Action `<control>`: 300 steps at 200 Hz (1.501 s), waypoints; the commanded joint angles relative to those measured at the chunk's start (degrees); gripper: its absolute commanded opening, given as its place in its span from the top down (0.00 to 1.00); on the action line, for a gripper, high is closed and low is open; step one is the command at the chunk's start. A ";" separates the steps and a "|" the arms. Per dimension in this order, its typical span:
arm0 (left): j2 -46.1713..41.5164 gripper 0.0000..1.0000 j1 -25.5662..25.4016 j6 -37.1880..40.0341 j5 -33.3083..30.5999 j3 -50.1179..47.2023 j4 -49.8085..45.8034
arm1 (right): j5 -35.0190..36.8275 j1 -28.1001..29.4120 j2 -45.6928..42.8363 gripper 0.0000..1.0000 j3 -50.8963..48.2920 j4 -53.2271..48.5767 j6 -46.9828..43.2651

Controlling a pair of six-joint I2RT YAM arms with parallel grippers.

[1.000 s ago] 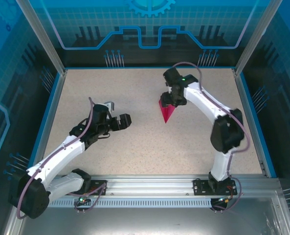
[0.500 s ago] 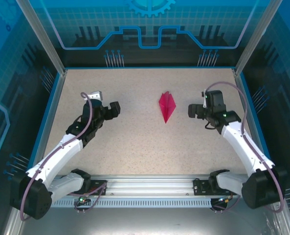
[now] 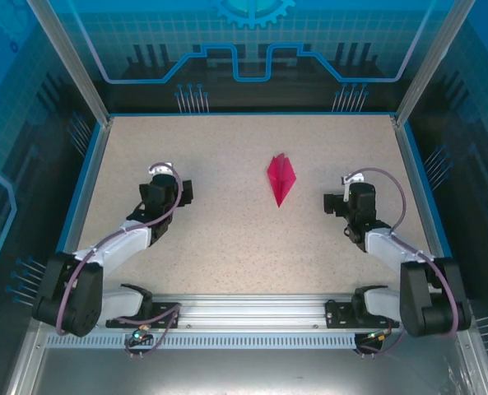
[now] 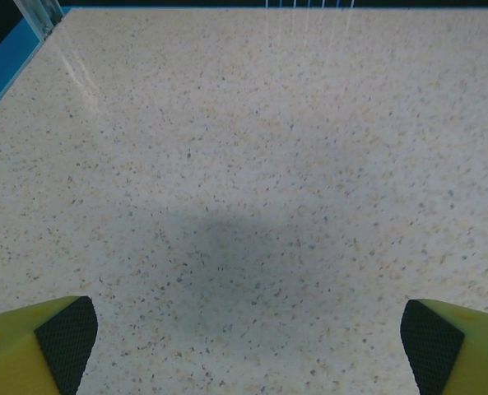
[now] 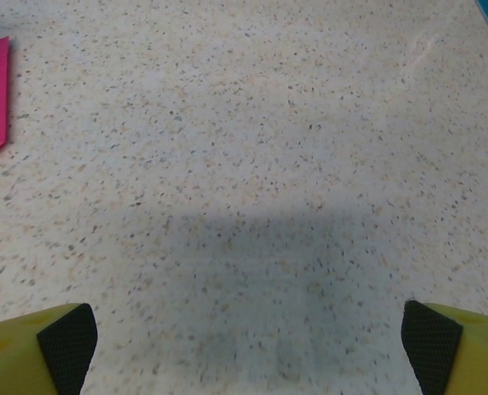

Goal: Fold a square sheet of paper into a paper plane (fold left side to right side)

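Top external view first: the speckled beige table (image 3: 227, 239) fills most of the enclosure floor. Both arms are folded low over it. The left arm (image 3: 116, 245) reaches toward the left-centre of the table and the right arm (image 3: 392, 247) toward the right-centre.

The left gripper (image 3: 168, 191) hangs over bare tabletop with its jaws spread wide. From its own wrist camera, the black pads (image 4: 67, 337) sit at opposite bottom corners, framing speckled surface. The right gripper (image 3: 349, 202) is likewise wide apart and grips nothing.

The paper plane (image 3: 281, 178), a narrow magenta-pink dart, lies flat on the table between the two grippers. It sits a little farther back and nearer the right one, touched by neither, with its sharp tip pointing toward the arms' bases. A pink edge of it shows at the upper left of the right wrist view.
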 commanded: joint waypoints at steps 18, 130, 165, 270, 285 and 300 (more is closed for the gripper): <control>4.51 0.01 1.96 4.75 4.04 -5.01 16.70 | -7.20 -1.35 3.64 0.01 0.02 14.83 -4.12; 9.86 0.01 9.92 7.88 17.01 -14.79 41.42 | -15.31 -1.45 13.85 0.01 -1.43 28.49 -5.06; 14.07 0.01 11.88 6.23 18.81 -9.12 34.62 | -15.73 -3.01 13.70 0.01 -0.06 25.18 -3.03; 13.82 0.01 13.68 4.81 20.53 -8.03 32.22 | -13.13 -1.50 13.93 0.01 0.22 25.07 -3.78; 13.85 0.01 13.67 4.81 20.54 -8.06 32.27 | -13.17 -1.56 13.92 0.01 0.23 25.07 -3.80; 13.83 0.01 13.67 4.81 20.53 -8.07 32.25 | -13.10 -1.50 13.85 0.01 0.23 24.98 -3.78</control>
